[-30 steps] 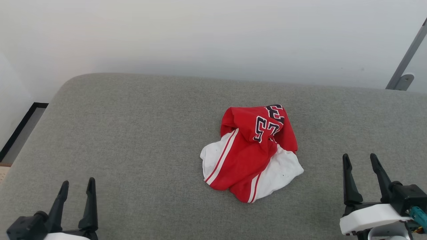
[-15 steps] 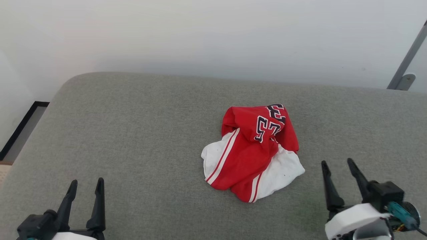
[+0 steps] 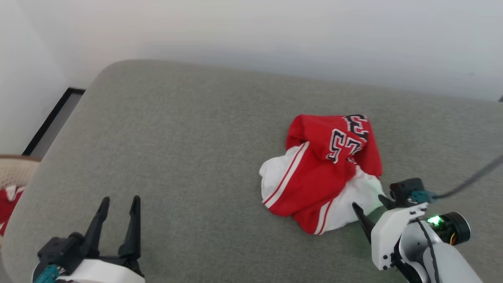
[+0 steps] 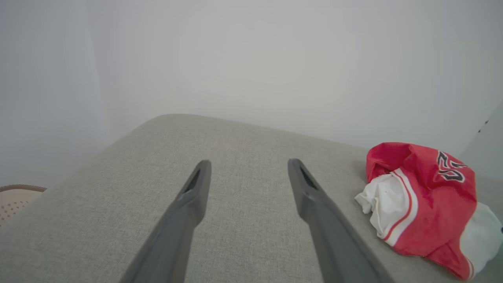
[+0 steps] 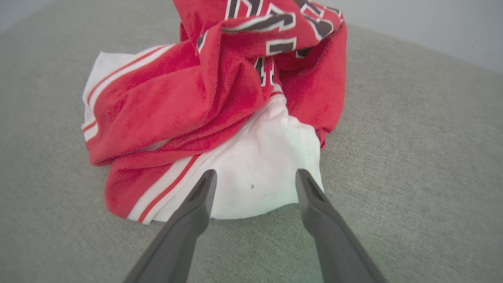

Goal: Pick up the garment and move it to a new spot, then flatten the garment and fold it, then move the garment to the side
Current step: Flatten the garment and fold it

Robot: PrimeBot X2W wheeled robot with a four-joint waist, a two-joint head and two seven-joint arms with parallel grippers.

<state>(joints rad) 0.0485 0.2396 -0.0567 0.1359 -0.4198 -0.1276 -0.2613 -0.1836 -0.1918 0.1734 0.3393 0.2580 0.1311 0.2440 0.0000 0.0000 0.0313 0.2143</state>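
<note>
Garment (image 3: pixel 322 173): crumpled heap, red body bunched over white sleeve cloth, black lettering on its far side. It lies on the grey padded surface (image 3: pixel 177 137) and has not been lifted.

Change 1: the head camera has swung. The whole picture sits differently than half a second ago, and a beige basket (image 3: pixel 15 169) with a red-and-white bundle (image 3: pixel 6 204) now shows far left of the garment. The garment's folds look the same, so this is the view moving, not the cloth.

Change 2: the right tool (image 3: pixel 367 201) has closed in. A second ago it stood well off to the garment's right; now its tips are at the garment's near right edge, by the white flap. In the right wrist view the right tool (image 5: pixel 255 175) is spread, with the white hem of the garment (image 5: pixel 204 90) framed between the two tips. Nothing is pinched. I can't tell whether the tips touch the cloth.

Left tool (image 3: pixel 120 202): spread and holding nothing, still well to the garment's left. The left wrist view shows the same, with the left tool (image 4: pixel 248 165) over bare grey and the garment (image 4: pixel 424 204) off to its side.

Reading: this is the approach for the first pick-up, with the grasp not yet made. The white hem looks like the likely bite point. It is thin and lies flat, so the tips probably need to go low.
</note>
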